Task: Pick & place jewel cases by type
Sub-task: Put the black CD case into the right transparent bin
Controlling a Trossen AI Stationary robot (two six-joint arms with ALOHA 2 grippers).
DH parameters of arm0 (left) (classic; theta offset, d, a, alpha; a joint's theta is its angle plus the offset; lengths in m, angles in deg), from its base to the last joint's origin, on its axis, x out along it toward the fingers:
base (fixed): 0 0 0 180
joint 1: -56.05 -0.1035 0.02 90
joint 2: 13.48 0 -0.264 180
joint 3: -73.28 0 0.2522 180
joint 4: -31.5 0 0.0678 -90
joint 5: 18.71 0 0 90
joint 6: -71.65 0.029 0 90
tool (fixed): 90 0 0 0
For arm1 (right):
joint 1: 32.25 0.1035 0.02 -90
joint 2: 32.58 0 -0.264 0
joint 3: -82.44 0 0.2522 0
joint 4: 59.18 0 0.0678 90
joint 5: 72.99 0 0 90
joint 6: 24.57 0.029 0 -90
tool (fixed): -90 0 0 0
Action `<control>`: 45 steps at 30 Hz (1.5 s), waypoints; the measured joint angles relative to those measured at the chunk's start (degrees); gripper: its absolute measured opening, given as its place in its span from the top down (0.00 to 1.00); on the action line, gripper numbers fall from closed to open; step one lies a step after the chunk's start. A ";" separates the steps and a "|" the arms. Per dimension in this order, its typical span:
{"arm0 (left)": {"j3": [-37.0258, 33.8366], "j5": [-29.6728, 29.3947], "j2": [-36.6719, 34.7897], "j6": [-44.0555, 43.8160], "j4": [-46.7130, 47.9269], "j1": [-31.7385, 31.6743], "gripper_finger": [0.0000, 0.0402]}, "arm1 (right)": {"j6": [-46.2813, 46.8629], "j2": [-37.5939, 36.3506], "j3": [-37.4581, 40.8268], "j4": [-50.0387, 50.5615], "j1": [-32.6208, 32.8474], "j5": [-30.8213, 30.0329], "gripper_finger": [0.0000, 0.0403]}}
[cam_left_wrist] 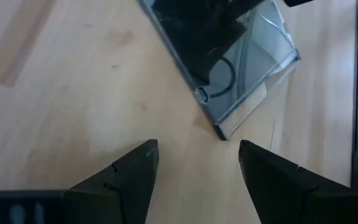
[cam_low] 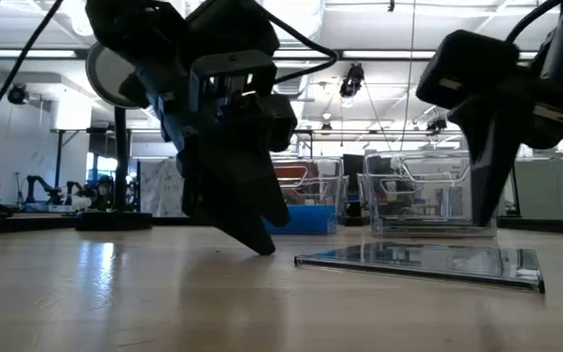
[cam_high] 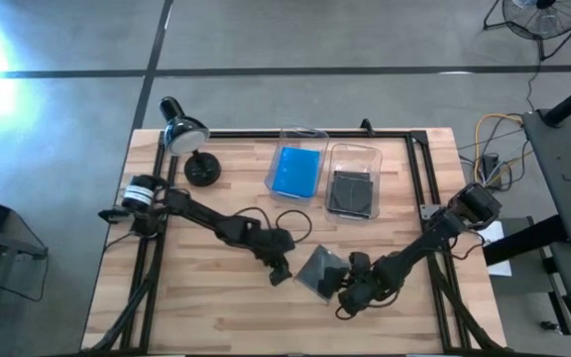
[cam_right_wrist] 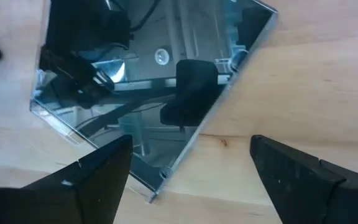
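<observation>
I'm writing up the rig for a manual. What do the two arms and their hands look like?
Both arms are dark, near black, built of slim jointed links. The left arm has a silver-and-black cylinder at its base and a loose black cable looping near its left hand. The right arm ends in the right hand. Each hand has two flat, tapering, matte black fingers.

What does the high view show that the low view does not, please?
Only the high view shows both bins' contents, blue cases and dark cases, and both arms whole.

The low view shows more plainly the lone case lying flat on the table, and the left gripper near the tabletop.

Both show the two clear bins, the lamp, the lone case between the grippers, and the right gripper beside it.
</observation>
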 joint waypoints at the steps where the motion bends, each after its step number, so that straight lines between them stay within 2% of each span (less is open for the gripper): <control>1: 0.23 0.49 0.26 0.40 -0.07 0.00 0.47 | -0.02 0.03 0.02 -0.31 -0.23 -0.19 0.20; 12: 0.17 1.43 1.64 1.49 -3.98 0.30 0.47 | -0.43 2.14 -0.91 -6.04 -2.11 -3.26 0.24; 16: 0.17 2.43 2.21 1.77 -4.15 0.48 0.47 | -3.25 1.33 -0.79 -7.35 -2.53 -3.71 0.24; 24: 0.08 5.25 2.23 8.99 3.99 0.73 0.47 | -7.11 -2.64 -0.81 -7.28 -2.81 -13.51 0.26; 29: -0.01 5.91 2.23 9.66 5.51 0.92 0.47 | -11.20 -2.80 -2.88 -7.83 -2.69 -16.61 0.26; 39: -0.10 5.69 2.23 8.99 5.10 0.98 0.47 | -23.42 -2.78 -7.72 -9.28 -3.89 -18.92 0.27; 45: -0.10 5.80 2.22 7.33 4.98 1.28 0.47 | -22.30 -2.80 -7.11 -10.36 -4.23 -16.55 0.30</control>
